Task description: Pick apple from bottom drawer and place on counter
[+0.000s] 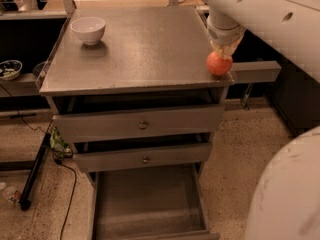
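The red-orange apple [219, 64] is at the front right corner of the grey metal counter [135, 44], right at its edge. My gripper [222, 53] comes down from the white arm at the upper right and sits directly on top of the apple, shut on it. I cannot tell whether the apple rests on the counter or hangs just above it. The bottom drawer [145, 204] stands pulled out below, with its flat grey floor bare.
A white bowl [88, 29] stands at the counter's back left. Two knobbed drawers [142, 125] sit slightly ajar under the top. A narrow side ledge [256, 71] juts out right of the apple. A black cable [67, 204] and a black leg lie on the floor at left.
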You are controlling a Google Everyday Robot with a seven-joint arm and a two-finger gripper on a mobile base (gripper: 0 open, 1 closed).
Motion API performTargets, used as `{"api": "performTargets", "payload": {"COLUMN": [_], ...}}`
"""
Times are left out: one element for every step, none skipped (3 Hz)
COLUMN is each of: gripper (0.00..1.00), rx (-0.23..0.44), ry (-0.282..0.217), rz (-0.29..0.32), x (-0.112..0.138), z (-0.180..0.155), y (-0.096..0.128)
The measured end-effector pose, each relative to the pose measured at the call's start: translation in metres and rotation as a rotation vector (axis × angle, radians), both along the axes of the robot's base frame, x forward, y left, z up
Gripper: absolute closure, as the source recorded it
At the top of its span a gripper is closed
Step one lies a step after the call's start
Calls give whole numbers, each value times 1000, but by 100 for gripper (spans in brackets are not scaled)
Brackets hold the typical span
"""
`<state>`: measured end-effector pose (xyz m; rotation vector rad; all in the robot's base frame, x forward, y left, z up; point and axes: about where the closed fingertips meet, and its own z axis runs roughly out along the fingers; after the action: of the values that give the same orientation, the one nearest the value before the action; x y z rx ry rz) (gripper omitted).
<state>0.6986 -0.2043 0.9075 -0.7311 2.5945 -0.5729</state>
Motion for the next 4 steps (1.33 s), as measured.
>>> {"api": "performTargets", "payload": {"gripper": [100,100,100,100], "rx": [-55,-48,-24,-9], "ry": [15,17,25,30], "rz": [-2,-1,20,34], "x": [-1,-1,3,4], "z": [-6,-8,-13,-16], "y": [-1,2,18,26]}}
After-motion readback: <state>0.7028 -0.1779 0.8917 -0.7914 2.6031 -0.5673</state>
